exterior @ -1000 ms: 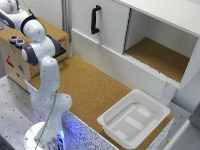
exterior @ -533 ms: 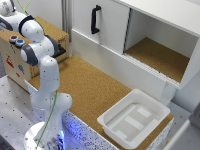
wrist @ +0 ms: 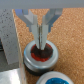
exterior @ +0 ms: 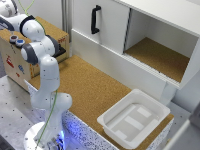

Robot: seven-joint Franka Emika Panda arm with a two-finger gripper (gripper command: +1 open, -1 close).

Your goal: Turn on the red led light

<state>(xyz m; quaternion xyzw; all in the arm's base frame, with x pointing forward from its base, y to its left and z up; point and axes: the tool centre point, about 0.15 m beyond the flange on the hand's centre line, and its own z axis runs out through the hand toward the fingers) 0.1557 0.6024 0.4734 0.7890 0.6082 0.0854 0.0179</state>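
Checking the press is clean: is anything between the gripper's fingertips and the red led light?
Nothing: in the wrist view the gripper, fingers together, comes straight down onto the red led light.

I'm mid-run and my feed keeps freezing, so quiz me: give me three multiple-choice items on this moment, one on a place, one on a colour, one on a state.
1. Place: in the wrist view, where are the hand's fingertips?
A. Over the red led light
B. Inside the white tray
C. On the cabinet handle

2. Colour: what colour is the centre of the other button cap partly in the wrist view?
A. Yellow
B. Blue
C. White

3. State: how do the hand's fingers stand?
A. Spread wide
B. Shut together
C. Clamped round a cup

Answers:
1. A: the hand has its tips at the reddish centre of the red led light.
2. B: the blue button shows beside the red one.
3. B: the fingers meet with no gap and hold nothing.
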